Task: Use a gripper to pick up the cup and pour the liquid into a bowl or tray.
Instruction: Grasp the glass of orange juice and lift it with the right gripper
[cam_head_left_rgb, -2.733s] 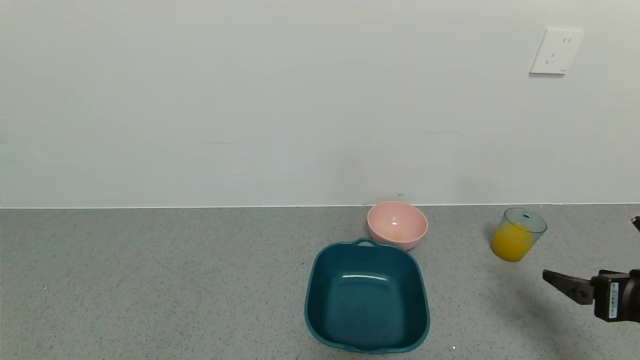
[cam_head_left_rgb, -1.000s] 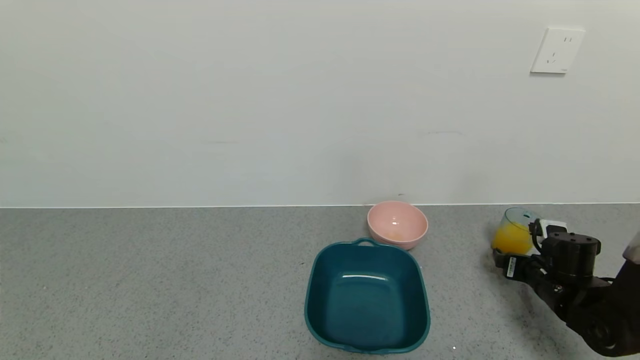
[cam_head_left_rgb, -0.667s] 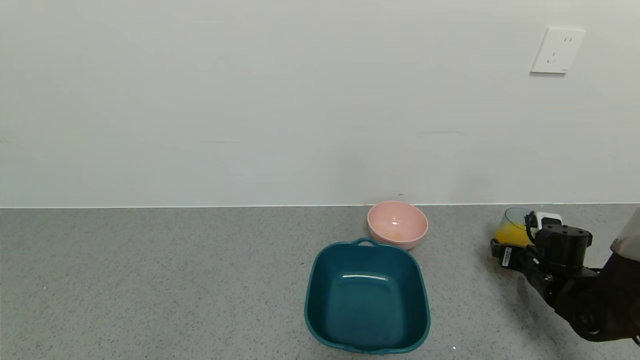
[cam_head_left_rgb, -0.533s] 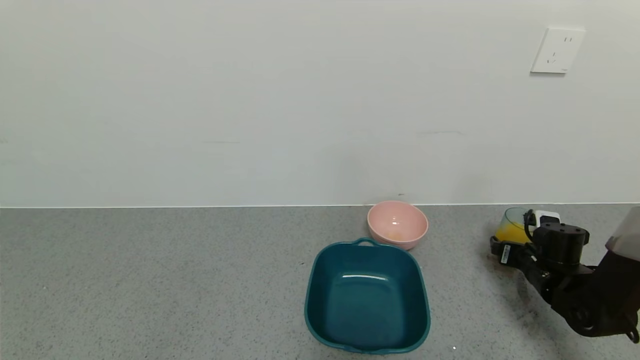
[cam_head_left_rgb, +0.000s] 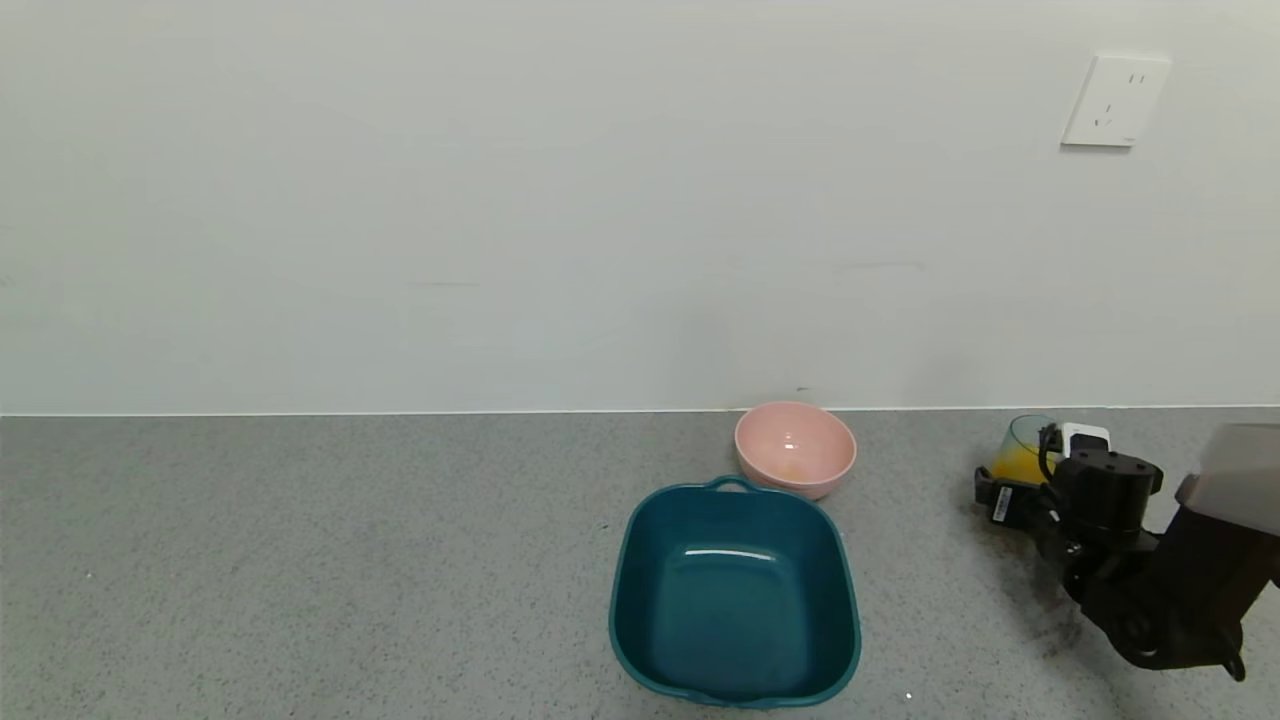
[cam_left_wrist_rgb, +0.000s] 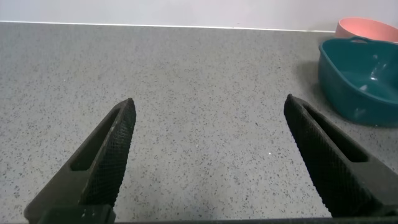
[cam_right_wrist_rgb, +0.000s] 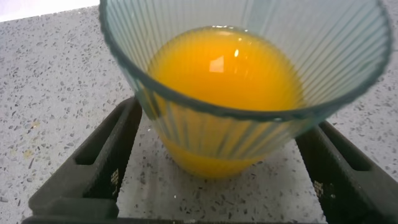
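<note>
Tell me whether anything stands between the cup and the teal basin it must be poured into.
Nothing visible does. The cup sits between the right pincer's fingers; from there to the teal basin only bare counter shows. The pink bowl stands behind the basin, off that line. The left pincer hangs open, apart, basin to one side.

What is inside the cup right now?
The cup holds yellow-orange liquid, filling its lower part. The right gripper has a finger either side. The cup's bottom is hidden under the liquid.
</note>
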